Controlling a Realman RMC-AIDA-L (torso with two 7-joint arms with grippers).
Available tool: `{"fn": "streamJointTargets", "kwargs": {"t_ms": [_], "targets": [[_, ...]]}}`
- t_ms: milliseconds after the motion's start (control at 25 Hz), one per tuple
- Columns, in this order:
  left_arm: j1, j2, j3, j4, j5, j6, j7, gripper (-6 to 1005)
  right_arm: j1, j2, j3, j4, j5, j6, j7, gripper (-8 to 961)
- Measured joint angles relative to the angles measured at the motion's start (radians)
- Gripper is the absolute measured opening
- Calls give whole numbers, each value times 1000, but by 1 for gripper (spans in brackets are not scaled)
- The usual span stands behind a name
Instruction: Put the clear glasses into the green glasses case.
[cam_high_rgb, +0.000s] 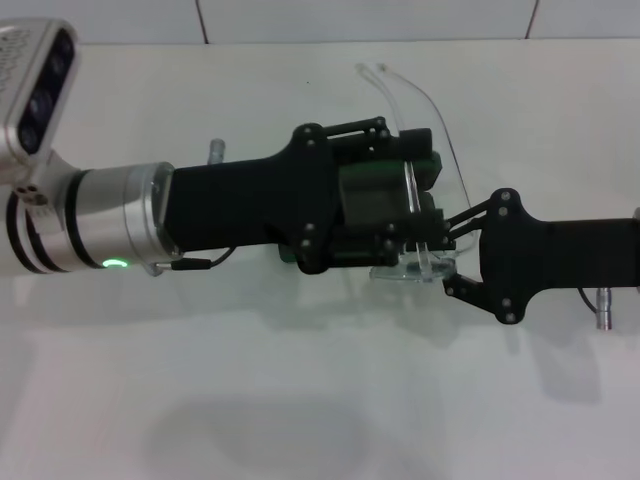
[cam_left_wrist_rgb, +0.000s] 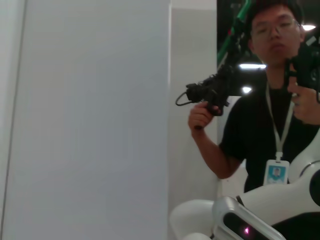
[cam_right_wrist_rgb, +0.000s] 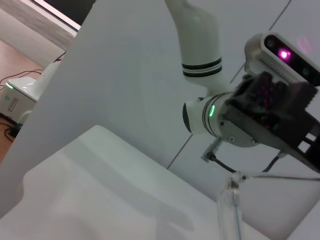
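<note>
Clear glasses (cam_high_rgb: 432, 150) pinched in right hand (cam_high_rgb: 447, 232) — left hand (cam_high_rgb: 400, 195) grips green glasses case (cam_high_rgb: 375, 195).

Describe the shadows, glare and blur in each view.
Head view: soft shadows under both arms on the white table; the clear glasses look faint. Left wrist view: bright ceiling lights glare behind a person. Right wrist view: the glasses are blurred up close.

The clear glasses (cam_high_rgb: 432, 150) sit between both claws, apparently over the green glasses case (cam_high_rgb: 375, 200).
</note>
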Motion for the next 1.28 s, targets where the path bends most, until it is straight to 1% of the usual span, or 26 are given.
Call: {"fn": "streamJointTargets", "kwargs": {"t_ms": [240,440,800,1160,1280], "targets": [[-17,-4,0,-19,17,-36,-72,710,2,2,-18,-8,10,-3,-14,118],[-35,4,0,-23,41,-79,-188,710,2,3,-33,-8,41,-3,-43,119],[-75,7,1,-47,91,-158,-377,709,3,2,-43,-3,52,-4,-78,118],[-89,8,1,-54,141,-169,-422,709,-6,1,-43,-1,79,-10,-86,119],[-90,12,1,-54,145,-168,-434,708,-7,1,-43,0,80,-11,-89,119]]}}
